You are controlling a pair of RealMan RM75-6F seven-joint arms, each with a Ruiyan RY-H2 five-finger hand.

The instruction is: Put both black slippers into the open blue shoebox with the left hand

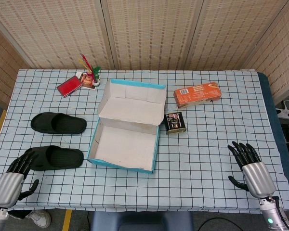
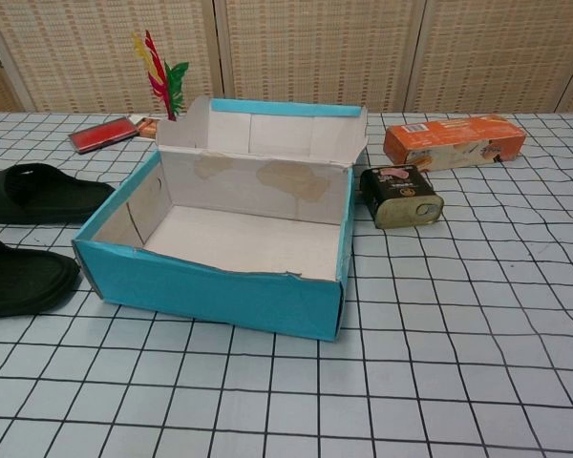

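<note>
Two black slippers lie on the checked cloth left of the box: the far slipper (image 1: 58,123) (image 2: 38,192) and the near slipper (image 1: 54,157) (image 2: 17,278). The open blue shoebox (image 1: 104,131) (image 2: 220,289) stands mid-table, empty, its lid tipped up at the back. My left hand (image 1: 13,179) hovers at the front left corner, fingers spread, its fingertips just at the near slipper's left end, holding nothing. At the front right my right hand (image 1: 251,167) is open with nothing in it. Neither hand shows in the chest view.
An orange carton (image 1: 196,94) (image 2: 455,141) and a small dark tin (image 1: 175,122) (image 2: 401,196) sit right of the box. A red flat case (image 1: 69,86) (image 2: 102,134) and a small holder with coloured feathers (image 1: 90,73) (image 2: 160,76) stand at the back left.
</note>
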